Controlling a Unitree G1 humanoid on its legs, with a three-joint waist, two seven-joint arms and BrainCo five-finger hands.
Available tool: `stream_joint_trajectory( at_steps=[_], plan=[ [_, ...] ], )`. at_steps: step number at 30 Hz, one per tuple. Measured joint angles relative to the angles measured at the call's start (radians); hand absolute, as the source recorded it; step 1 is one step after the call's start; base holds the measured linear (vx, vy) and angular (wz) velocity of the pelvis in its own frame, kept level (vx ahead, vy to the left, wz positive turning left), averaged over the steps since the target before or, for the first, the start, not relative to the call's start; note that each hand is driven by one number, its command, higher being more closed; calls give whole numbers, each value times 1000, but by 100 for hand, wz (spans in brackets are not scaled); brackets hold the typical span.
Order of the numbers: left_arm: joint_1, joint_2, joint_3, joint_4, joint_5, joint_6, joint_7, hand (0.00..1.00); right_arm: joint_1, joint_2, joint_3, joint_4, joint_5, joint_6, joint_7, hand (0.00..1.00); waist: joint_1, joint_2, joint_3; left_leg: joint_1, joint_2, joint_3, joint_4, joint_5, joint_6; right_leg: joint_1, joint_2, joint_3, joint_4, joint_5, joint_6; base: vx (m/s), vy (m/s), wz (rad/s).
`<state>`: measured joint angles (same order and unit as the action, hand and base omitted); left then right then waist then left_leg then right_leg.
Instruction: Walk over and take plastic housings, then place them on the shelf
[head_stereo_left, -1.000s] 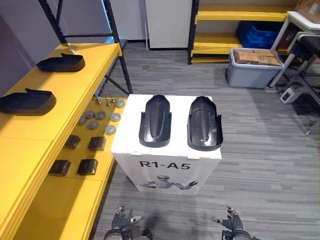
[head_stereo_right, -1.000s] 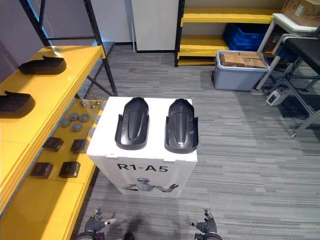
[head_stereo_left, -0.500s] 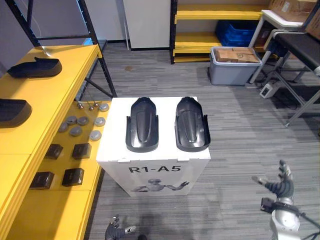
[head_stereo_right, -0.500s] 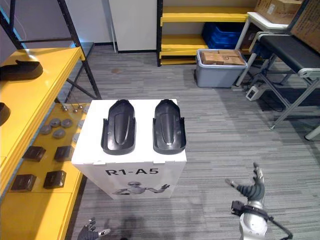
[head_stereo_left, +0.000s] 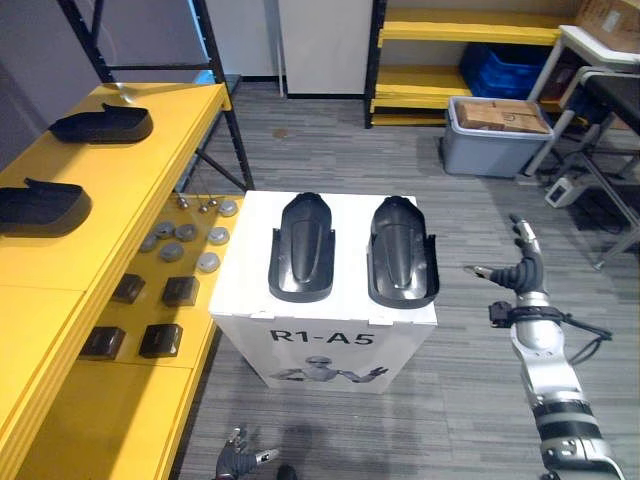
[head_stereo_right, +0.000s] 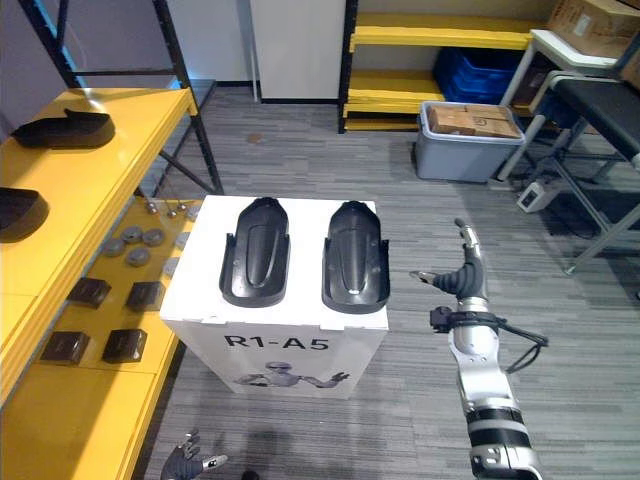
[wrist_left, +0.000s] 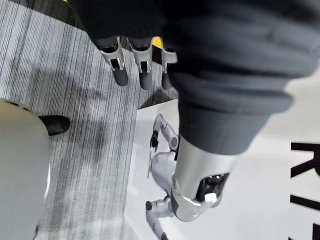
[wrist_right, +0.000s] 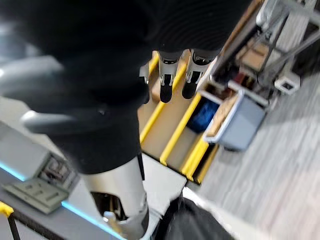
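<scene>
Covering the room is a grey striped floor (head_stereo_left: 500, 200). Along its left side runs a long yellow shelf (head_stereo_left: 140, 190) in a black frame (head_stereo_left: 228, 115), with a lower yellow level (head_stereo_left: 110, 410) beneath it. Against the back wall stands a second yellow rack (head_stereo_left: 440, 30) holding a blue bin (head_stereo_left: 505, 68), with a white panel (head_stereo_left: 325, 45) beside it. A grey tote (head_stereo_left: 495, 152) filled with cardboard boxes (head_stereo_left: 502, 114) sits on the floor in front of that rack. In the middle of the floor, just beside the shelf's lower level, stands a white box (head_stereo_left: 325, 335). Two black plastic housings lie side by side on its top, hollow side up: the left housing (head_stereo_left: 302, 247) and the right housing (head_stereo_left: 401, 250), close together but not touching. Two more dark housings rest well apart on the shelf top, the far one (head_stereo_left: 102, 123) and the near one (head_stereo_left: 42, 207). The lower level carries a cluster of round grey discs (head_stereo_left: 172, 252) and four small black blocks (head_stereo_left: 160, 340). The right hand (head_stereo_left: 522, 270) is held up to the right of the box, clear of it, with fingers straight, thumb spread and nothing in its grasp. The left hand (head_stereo_left: 238, 462) hangs low near the floor in front of the box, its fingers (wrist_left: 142, 62) straight and empty.
</scene>
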<state>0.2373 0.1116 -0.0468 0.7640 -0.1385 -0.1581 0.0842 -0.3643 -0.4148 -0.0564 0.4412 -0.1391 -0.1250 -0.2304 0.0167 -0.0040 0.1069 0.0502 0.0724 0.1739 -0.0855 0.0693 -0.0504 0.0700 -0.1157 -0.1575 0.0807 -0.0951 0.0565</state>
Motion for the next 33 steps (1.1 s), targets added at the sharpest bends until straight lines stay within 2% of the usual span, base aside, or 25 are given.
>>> stream_joint_trajectory(
  at_steps=[10,15,20,31,32,33],
  plan=[
    [-7,-20,-19,-29,-36,-9,31,0,-204,128,-6,259,-39,92,-75,0,2,5,56,-32,-16,-29,0,22,17,2,-14,-25,-22,26,10,-43,26,10],
    [-15,-24,-24,-40,-39,-15,58,0,-302,197,-66,330,-131,161,-159,0,3,16,90,-54,-19,-49,-1,39,18,-15,-16,-45,-24,35,11,-72,17,11],
    [-26,-22,-37,-37,-58,-14,83,0,-344,219,-109,411,-167,204,-190,0,12,23,108,-56,-20,-58,-5,43,16,-12,-16,-52,-29,36,11,-33,15,5],
    [-38,-19,-58,-23,-75,-10,88,0,-432,225,-141,518,-172,215,-178,0,12,32,117,-53,-20,-66,-6,44,14,7,-15,-69,-45,36,11,4,3,3],
    [-43,-19,-58,-16,-75,-8,88,0,-432,225,-141,523,-190,216,-179,100,11,32,117,-50,-20,-66,-6,44,14,15,-15,-70,-47,36,11,0,0,0],
    [-46,-18,-58,-11,-75,-7,88,0,-432,225,-141,527,-195,219,-179,100,11,32,117,-48,-20,-66,-6,44,14,20,-15,-70,-48,36,11,0,0,0]
  ],
)
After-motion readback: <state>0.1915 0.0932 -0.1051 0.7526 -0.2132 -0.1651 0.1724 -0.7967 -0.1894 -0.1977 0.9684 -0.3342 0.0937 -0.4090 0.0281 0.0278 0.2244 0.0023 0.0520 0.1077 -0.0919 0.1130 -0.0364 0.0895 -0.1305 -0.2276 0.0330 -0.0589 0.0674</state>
